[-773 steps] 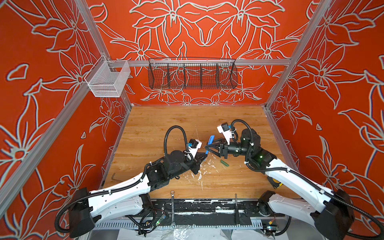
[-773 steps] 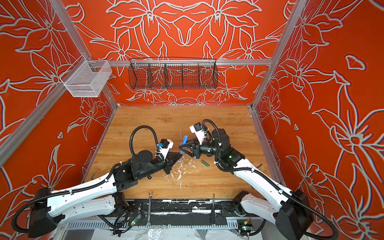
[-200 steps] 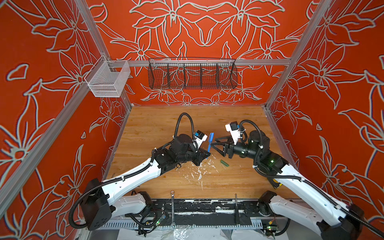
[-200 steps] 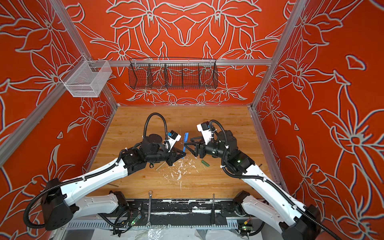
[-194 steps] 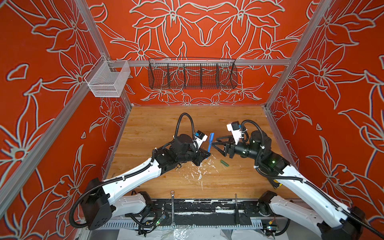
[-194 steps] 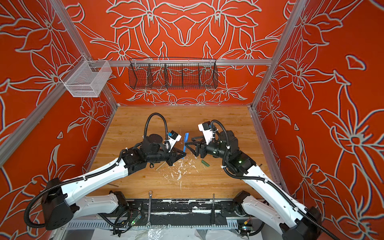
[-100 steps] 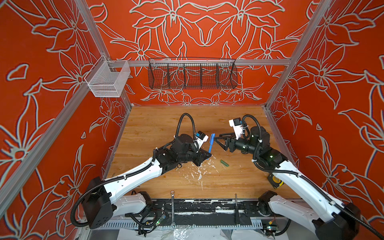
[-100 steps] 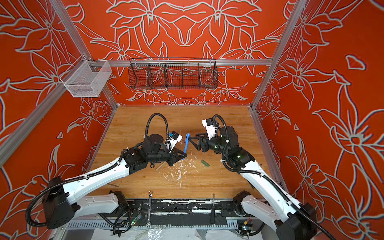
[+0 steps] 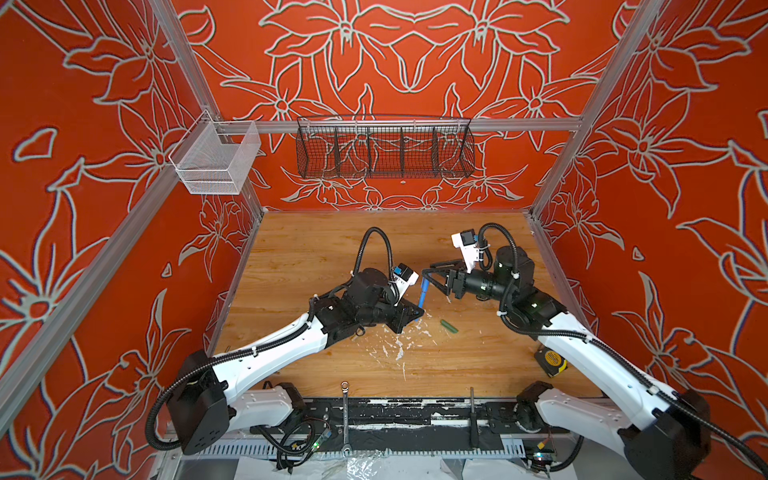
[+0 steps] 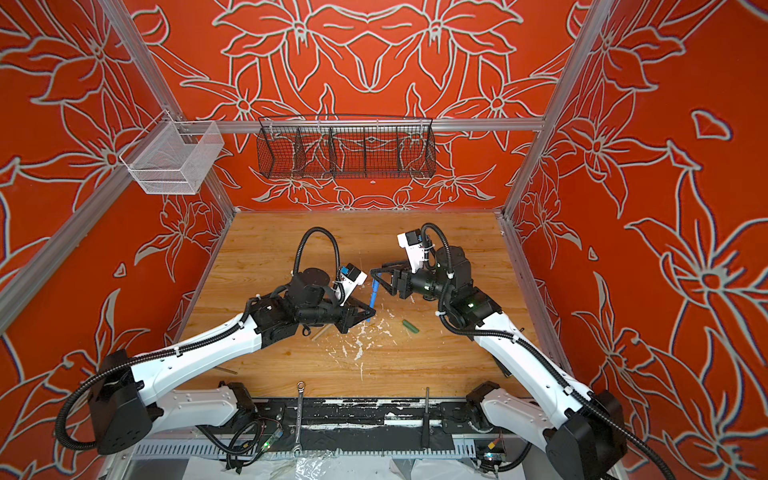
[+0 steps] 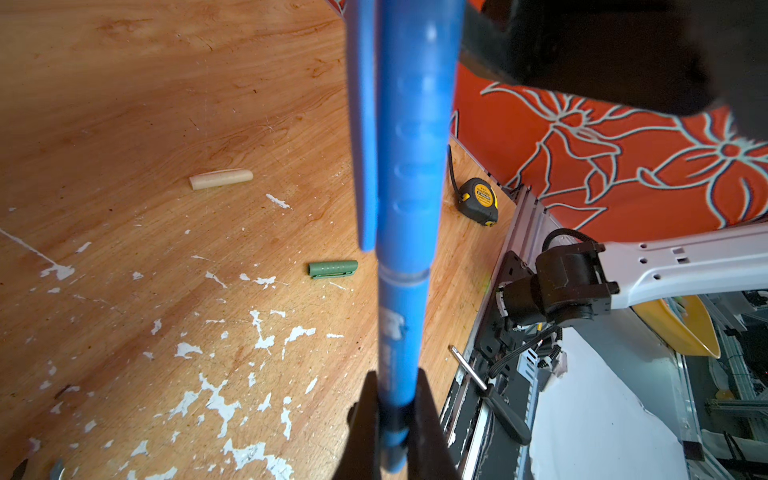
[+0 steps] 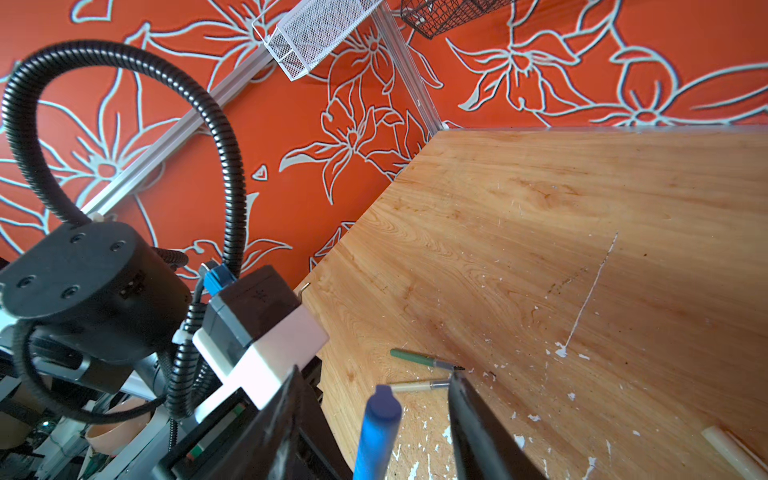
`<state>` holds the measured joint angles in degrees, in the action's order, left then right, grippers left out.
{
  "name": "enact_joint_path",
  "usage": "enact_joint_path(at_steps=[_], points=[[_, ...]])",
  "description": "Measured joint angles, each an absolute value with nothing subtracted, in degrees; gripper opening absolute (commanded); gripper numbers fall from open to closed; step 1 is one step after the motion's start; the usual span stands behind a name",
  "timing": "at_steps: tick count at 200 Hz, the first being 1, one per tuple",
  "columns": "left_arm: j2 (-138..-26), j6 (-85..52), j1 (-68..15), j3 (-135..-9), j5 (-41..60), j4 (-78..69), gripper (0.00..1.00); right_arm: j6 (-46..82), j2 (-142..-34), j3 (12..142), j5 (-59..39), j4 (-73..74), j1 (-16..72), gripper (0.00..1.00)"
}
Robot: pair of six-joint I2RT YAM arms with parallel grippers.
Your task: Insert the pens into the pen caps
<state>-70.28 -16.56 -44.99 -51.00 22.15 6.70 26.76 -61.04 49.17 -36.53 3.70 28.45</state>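
Closed tight, the left gripper (image 11: 394,419) is clamped on the bottom end of a slim blue plastic pen (image 11: 400,340), which is held nearly upright above the table. The right gripper (image 12: 376,374) is placed at the pen's top end. Its black jaws are spread to either side of that end, with a gap visible on each side, so nothing is gripped by it.

A light wooden table (image 9: 316,249) is seen below, scratched and spotted with white paint flecks (image 11: 216,399).

The pen's upper part is covered by a matching blue round-ended cap (image 11: 417,124). A flat clip runs down the cap's side, a row of small dimples is set into its wall, and a seam marks where it meets the barrel. Pale lettering is printed below the seam.

In the right wrist view a thin green pen (image 12: 411,357) with a dark pointed tip and a thin tan pen (image 12: 415,387) are seen lying uncapped on the boards, near each other. A short green cap (image 11: 332,269), dimpled and clipped like the blue one, lies alone on the wood. A short tan cap (image 11: 221,178) lies well apart from it.
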Motion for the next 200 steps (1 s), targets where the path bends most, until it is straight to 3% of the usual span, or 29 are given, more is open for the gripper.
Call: enact_joint_path(at_steps=[49, 115, 200], points=[[-70.3, -16.5, -45.0, -51.0, 22.2, 6.5, 0.0, 27.1, -62.7, 49.8, -37.3, 3.7, 28.4, 0.43], [-72.9, -16.1, -45.0, -55.1, 19.5, 9.7, 0.0, 28.0, -62.7, 49.9, -37.6, 5.0, 28.1, 0.0], [-77.5, -13.6, -43.0, -61.3, 20.5, 13.7, 0.0, 27.5, -62.1, 50.1, -33.5, 5.6, 27.6, 0.0]])
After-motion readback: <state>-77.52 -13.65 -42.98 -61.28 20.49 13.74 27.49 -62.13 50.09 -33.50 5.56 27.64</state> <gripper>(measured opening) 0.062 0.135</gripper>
